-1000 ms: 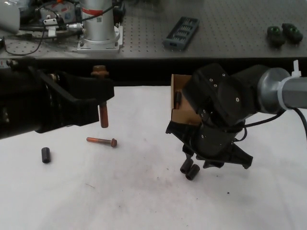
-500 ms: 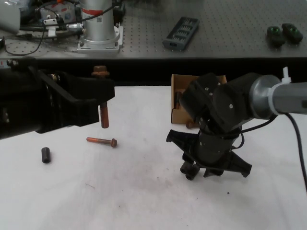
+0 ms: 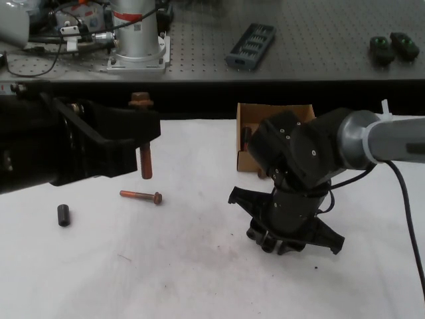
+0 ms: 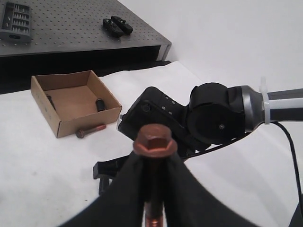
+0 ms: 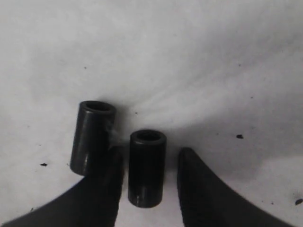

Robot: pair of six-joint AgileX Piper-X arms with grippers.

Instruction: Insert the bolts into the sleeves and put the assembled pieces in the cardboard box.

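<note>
One sleeve [image 5: 147, 168] sits between the spread fingers of my right claw [image 5: 150, 153], low centre-right in the high view, with a second sleeve [image 5: 92, 137] just beside it. My left claw [image 4: 154, 165] grips a bolt [image 4: 155, 144] upright, centre left. Behind the right arm, the cardboard box [image 3: 247, 159] rests on the counter [image 3: 199, 279].

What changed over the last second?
Right gripper dropped toward the cloth, still partly hiding the cardboard box, and now straddles one sleeve of a pair, fingers open. Left gripper still holds its bolt upright; the loose bolt and the lone sleeve haven't moved.
</note>
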